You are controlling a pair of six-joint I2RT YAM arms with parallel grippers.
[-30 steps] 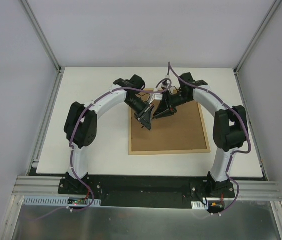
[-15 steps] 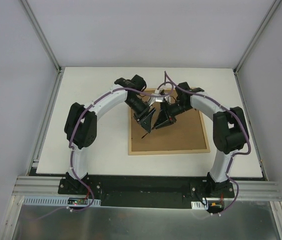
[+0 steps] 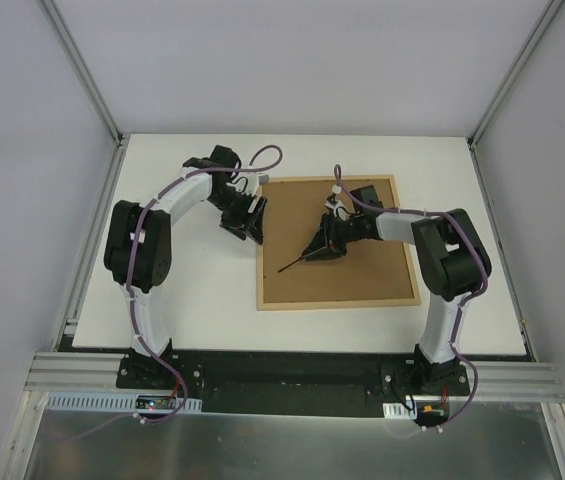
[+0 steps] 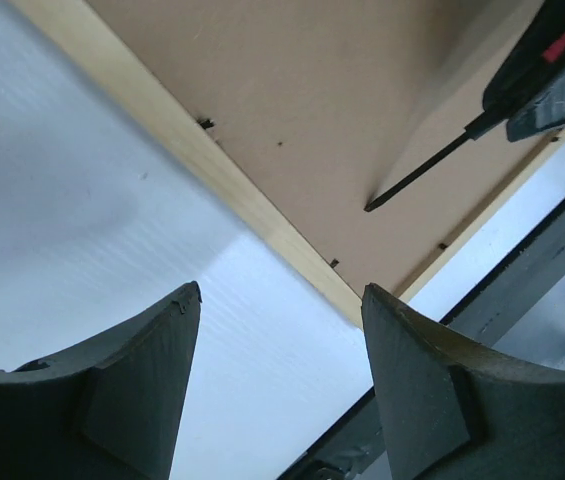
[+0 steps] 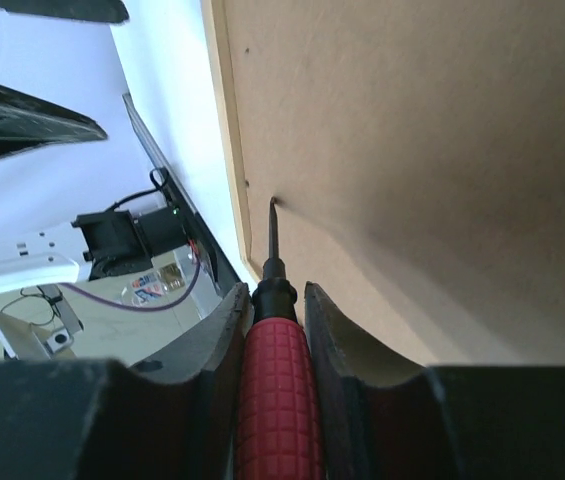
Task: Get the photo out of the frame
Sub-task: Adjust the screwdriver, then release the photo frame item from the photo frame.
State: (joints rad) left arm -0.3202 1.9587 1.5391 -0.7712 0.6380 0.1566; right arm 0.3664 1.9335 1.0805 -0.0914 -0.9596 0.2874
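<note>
red screwdriver (image 5: 276, 390) clamped in right tool (image 5: 275, 297), forearm low over frame (image 3: 362, 278).

My screwdriver (image 3: 297, 263) has a red grip with a gridded texture and a thin black shaft, which slants towards my near left. Under everything lies a white table (image 3: 192, 300), shut in by pale walls (image 3: 292, 60) with aluminium posts (image 3: 84, 75) at the far corners. At its near edge runs a black base plate (image 3: 292, 368), then an aluminium rail (image 3: 72, 378) and a shiny metal sheet (image 3: 282, 445).
</note>
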